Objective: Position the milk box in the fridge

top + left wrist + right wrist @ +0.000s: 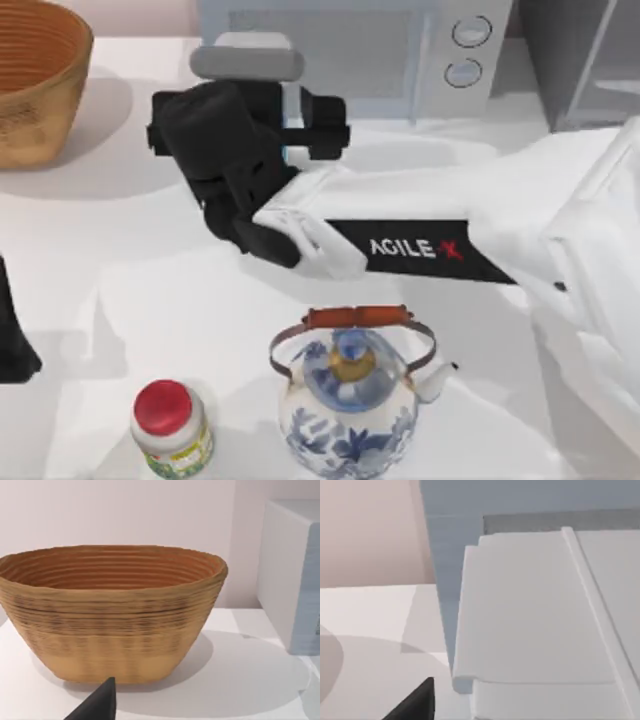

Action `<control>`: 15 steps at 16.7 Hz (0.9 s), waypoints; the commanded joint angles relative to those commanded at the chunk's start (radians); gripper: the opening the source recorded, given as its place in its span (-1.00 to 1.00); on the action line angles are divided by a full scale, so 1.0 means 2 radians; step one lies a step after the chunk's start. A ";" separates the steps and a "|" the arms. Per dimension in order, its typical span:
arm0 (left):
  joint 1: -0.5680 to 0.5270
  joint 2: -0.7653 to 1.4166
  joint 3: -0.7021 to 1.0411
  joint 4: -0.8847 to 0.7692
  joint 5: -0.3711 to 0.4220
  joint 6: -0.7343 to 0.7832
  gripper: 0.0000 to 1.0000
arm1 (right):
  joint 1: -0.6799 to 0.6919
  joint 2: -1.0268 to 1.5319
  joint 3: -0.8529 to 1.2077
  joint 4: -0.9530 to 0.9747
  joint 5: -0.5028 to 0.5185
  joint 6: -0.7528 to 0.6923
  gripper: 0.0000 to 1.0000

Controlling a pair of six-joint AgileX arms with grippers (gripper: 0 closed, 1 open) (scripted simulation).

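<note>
My right arm reached across the white counter from three o'clock toward eleven, its dark gripper at the milk box, whose white gabled top stood at twelve o'clock just before the light-grey microwave. I could not tell whether the gripper was spread or pinching the carton. The fridge waited at two o'clock, so by my reading the carry and placement remained ahead. My left arm sat parked at nine o'clock. The wicker basket lay at ten, the blue-patterned teapot at six, the red-capped jar at seven.
</note>
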 joint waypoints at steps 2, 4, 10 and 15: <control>0.000 0.000 0.000 0.000 0.000 0.000 1.00 | 0.002 0.039 0.012 0.000 0.009 0.004 1.00; 0.000 0.000 0.000 0.000 0.000 0.000 1.00 | 0.003 0.058 0.014 -0.001 0.013 0.007 1.00; 0.000 0.000 0.000 0.000 0.000 0.000 1.00 | 0.000 0.059 0.013 -0.002 0.011 0.007 1.00; 0.000 0.000 0.000 0.000 0.000 0.000 1.00 | -0.017 0.078 0.063 -0.019 -0.005 -0.008 1.00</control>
